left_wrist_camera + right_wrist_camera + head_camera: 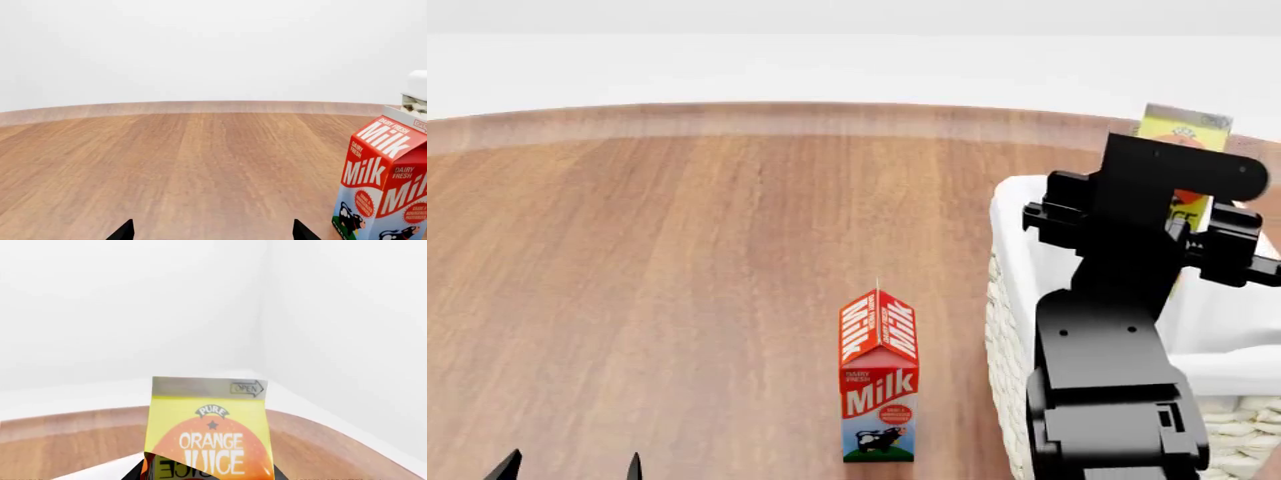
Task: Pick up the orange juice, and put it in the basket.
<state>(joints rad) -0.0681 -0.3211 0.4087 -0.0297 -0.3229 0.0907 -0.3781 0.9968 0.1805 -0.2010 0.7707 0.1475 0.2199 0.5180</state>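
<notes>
Position: tall yellow-orange gable-top orange juice carton (1184,135) upright, clamped in right hand (1174,215), held over rear of large cream-white woven wicker basket (1009,300). Long axis vertical; next likely straight down. Left hand (208,234) spread wide, idle over wooden bench (667,280).

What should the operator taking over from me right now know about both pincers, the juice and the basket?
Right pincer: shut on the orange juice carton, held upright above the wicker basket.
Left pincer: open, empty, low over the wooden table, beside the Milk carton.
Done: juice picked up and carried to the basket.
Left: lower it into the basket, release, withdraw.
</notes>
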